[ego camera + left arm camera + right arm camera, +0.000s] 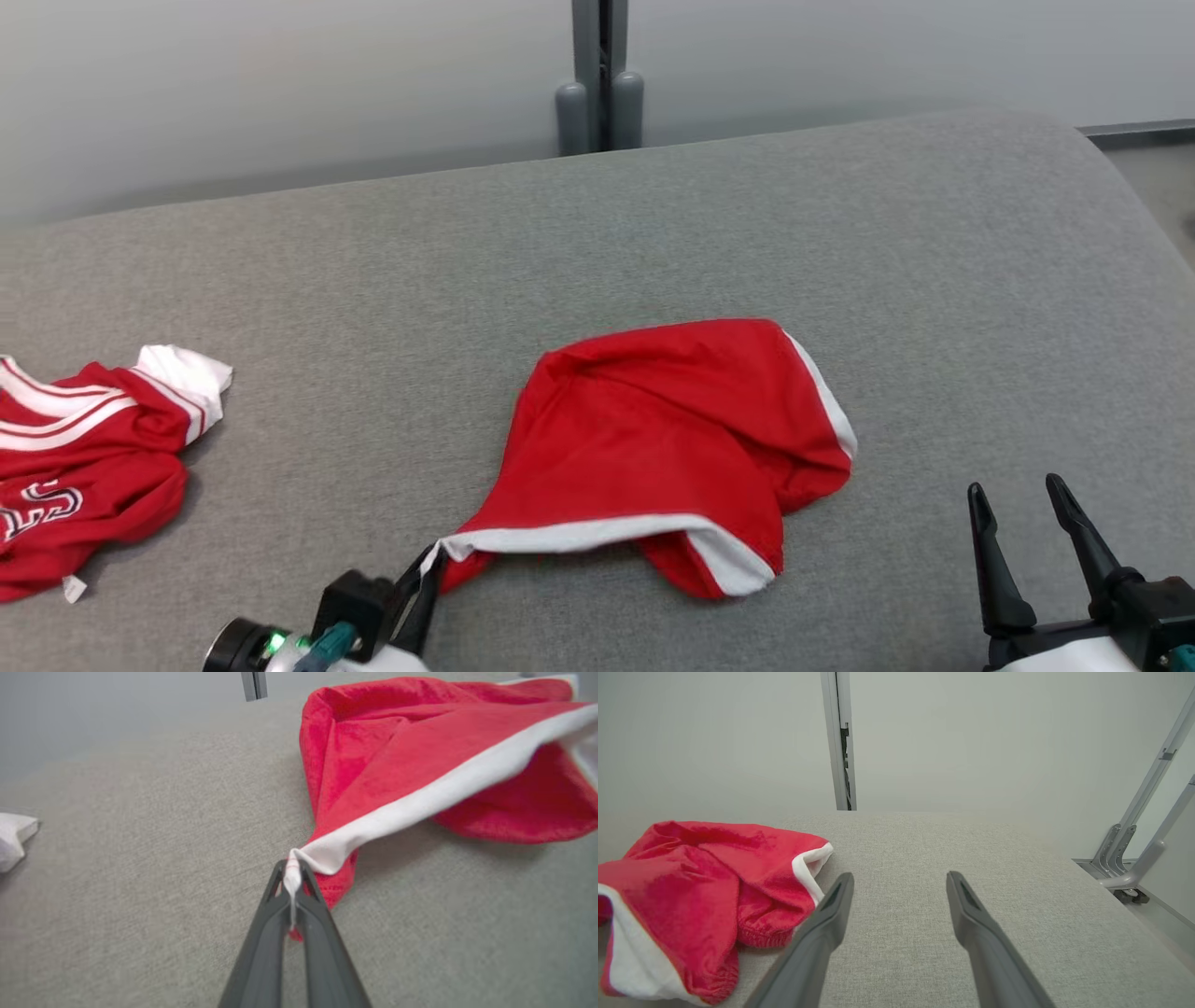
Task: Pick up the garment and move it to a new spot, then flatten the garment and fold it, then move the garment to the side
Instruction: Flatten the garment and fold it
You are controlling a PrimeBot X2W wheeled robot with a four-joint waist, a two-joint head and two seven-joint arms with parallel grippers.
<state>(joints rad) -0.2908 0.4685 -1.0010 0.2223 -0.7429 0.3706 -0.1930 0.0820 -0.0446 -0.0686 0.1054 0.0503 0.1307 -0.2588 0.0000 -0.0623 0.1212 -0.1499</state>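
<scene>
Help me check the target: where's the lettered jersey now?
The jersey lies crumpled at the head view's far left on the grey cushion, apart from the plain red cloth the left gripper pinches.

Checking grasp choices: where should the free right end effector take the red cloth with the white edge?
Probably the white-edged flap at the near right corner of the red cloth, approached from the right. It sticks out toward the open right end effector, opposite the corner the left end effector pinches.

Garment (pixel 84 467), red cloth piece (pixel 653 439): soft matt knit. Grey cushion (pixel 840 233): matt woven.
</scene>
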